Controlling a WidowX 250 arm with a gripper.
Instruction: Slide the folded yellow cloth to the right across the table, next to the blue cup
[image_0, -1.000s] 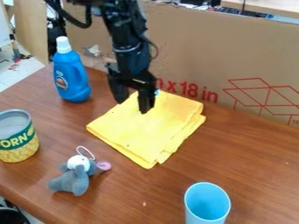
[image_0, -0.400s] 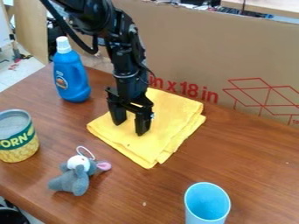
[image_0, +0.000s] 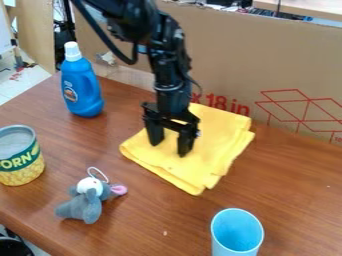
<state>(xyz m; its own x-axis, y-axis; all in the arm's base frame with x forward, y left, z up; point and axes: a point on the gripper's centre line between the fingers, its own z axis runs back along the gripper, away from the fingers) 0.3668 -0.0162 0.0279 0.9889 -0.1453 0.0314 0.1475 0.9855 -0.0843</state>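
In the camera view, a folded yellow cloth (image_0: 217, 145) is lying on the table (image_0: 287, 185), to the right of the blue bottle (image_0: 81, 89) and nearer the camera. The black gripper (image_0: 169, 150) is touching the cloth, its fingers standing well apart and clasping nothing visible. Nearer the camera than the bottle, the corn can (image_0: 20, 157) and grey plush toy (image_0: 85, 204) are sitting; well apart from it, a light-blue cup (image_0: 237, 242) is standing.

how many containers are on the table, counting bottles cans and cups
3: a bottle at the back left of the view, a can at the left edge, and a cup at the bottom edge, right of centre.
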